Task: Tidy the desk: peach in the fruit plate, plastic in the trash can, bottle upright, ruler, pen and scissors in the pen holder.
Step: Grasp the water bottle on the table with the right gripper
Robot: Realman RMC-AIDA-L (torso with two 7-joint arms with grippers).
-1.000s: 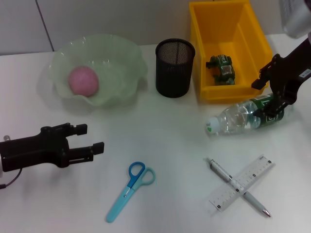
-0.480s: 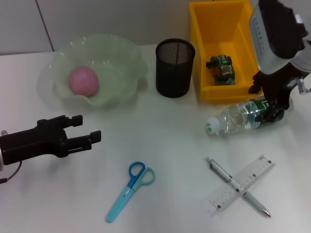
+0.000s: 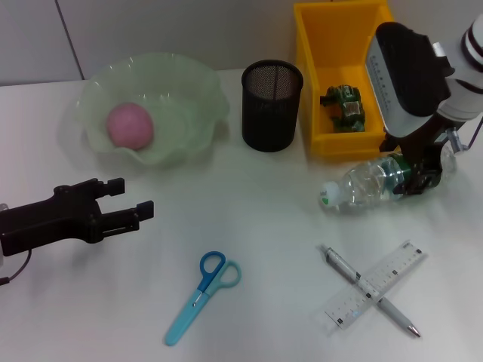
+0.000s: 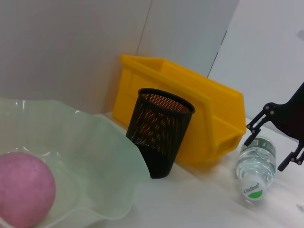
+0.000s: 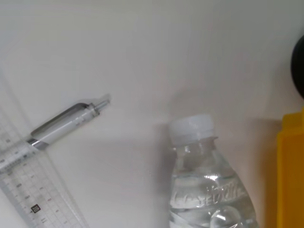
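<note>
The right gripper (image 3: 417, 170) has its fingers open above the lying bottle (image 3: 370, 182) near the desk's right edge; the left gripper (image 3: 130, 202) hovers open.

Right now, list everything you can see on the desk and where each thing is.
Plate: one, pale green, far left of the desk.
Peach: one, pink, in the plate.
Pen holder: one, black mesh, between plate and bin, nothing seen in it.
Bin: one, yellow, far right.
Plastic: one crumpled green piece, inside the bin.
Bottle: one, clear with green label, lying on its side in front of the bin.
Scissors: one, blue, near centre.
Pen: one, silver, near right.
Ruler: one, clear, crossed with the pen.
Left gripper: black, fingers open, at the near left, holding nothing.
Right gripper: black, fingers open above the bottle's labelled end.
</note>
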